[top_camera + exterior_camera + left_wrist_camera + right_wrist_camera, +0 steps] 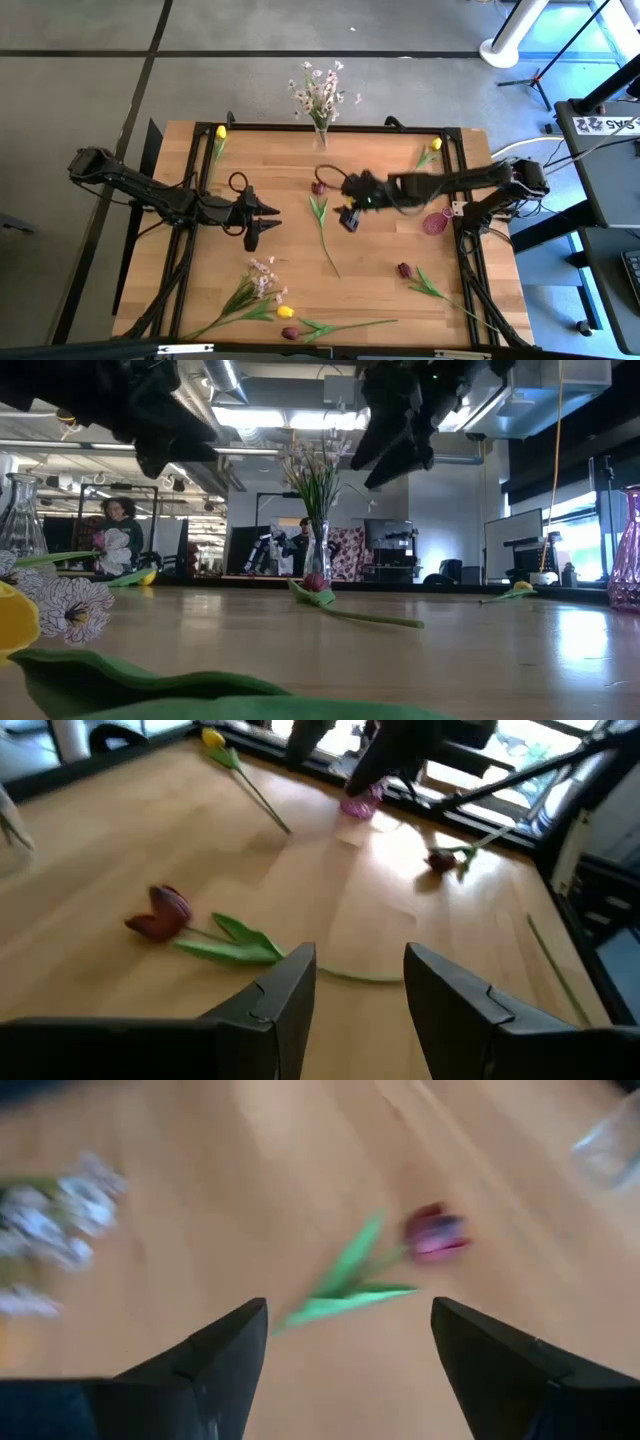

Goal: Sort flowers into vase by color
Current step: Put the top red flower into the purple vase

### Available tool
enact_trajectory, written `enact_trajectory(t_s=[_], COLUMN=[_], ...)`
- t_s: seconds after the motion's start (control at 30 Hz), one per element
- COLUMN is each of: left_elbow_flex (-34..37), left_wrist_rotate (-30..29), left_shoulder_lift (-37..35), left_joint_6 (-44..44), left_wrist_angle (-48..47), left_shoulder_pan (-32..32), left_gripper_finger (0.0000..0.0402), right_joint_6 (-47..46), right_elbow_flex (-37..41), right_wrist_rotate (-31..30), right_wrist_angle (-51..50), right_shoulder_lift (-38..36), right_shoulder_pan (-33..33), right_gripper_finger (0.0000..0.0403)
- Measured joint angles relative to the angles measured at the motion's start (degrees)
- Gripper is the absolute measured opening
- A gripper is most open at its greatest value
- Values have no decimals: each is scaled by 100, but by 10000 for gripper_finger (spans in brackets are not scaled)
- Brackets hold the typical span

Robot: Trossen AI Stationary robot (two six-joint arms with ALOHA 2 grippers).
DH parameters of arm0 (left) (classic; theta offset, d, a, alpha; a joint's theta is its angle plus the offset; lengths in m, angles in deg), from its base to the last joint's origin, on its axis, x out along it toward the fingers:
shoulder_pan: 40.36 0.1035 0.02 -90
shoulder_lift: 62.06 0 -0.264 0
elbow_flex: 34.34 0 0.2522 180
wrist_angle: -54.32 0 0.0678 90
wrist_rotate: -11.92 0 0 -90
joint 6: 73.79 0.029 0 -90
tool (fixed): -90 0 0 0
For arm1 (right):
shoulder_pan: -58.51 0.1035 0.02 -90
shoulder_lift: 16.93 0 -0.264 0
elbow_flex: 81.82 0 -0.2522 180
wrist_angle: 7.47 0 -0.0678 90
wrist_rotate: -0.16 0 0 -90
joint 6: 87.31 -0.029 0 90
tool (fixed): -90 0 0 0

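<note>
A dark maroon tulip (319, 187) lies flat on the wooden table, its green stem (328, 245) running toward the near edge. It also shows in the left wrist view (160, 912) and the right wrist view (436, 1235). My right gripper (346, 201) hovers open just right of its head, above the table (395, 450), touching nothing; the right wrist view (350, 1342) shows its spread fingers. My left gripper (264, 224) is open and empty left of the stem, fingers apart in its wrist view (360, 982). A clear vase (320, 130) at the far edge holds pale pink-white blossoms (318, 90).
Yellow tulips lie at the far left (220, 135) and far right (432, 150). A pink vase (434, 222) stands at the right. Another maroon tulip (404, 270), a blossom spray (262, 280), a yellow tulip (286, 312) and a maroon tulip (290, 333) lie near the front edge.
</note>
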Motion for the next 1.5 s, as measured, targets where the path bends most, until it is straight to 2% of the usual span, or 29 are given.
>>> enact_trajectory(t_s=[0.17, 0.33, 0.57, 0.67, 0.8, 0.93, 1.2, 1.3, 1.4, 1.5], left_elbow_flex=[252, 342, 344, 344, 344, 344, 344, 344, 344, 344], left_wrist_rotate=[-183, -231, -239, -239, -239, -237, -235, -231, -193, -187], left_shoulder_lift=[4, 4, 4, 4, 4, 4, 4, 4, 4, 4], left_joint_6=[-326, -228, -144, -138, 36, 245, 314, 313, 308, 287], left_wrist_angle=[134, 467, 530, 523, 529, 577, 593, 592, 594, 595], left_shoulder_pan=[-329, -450, -453, -453, -453, -453, -453, -453, -453, -453], left_gripper_finger=[149, 149, 149, 149, 149, 149, 149, 149, 149, 149], right_joint_6=[-1352, -1845, -2322, -2565, -2653, -2651, -2308, -2206, -2202, -2199], right_elbow_flex=[595, 561, -360, -557, -647, -695, -695, -695, -695, -695], right_wrist_rotate=[-699, -1165, -1366, -1373, -1268, -1146, -1154, -887, -747, -709], right_wrist_angle=[1204, 1965, 1519, 1269, 1417, 1443, 1519, 1537, 1540, 1537], right_shoulder_lift=[312, 1164, 2425, 2719, 2919, 2986, 2986, 2986, 2986, 2986], right_shoulder_pan=[530, 606, 268, 17, -271, -440, -451, -447, -445, -445], right_gripper_finger=[280, 280, 280, 280, 273, 232, 106, 69, 48, 51])
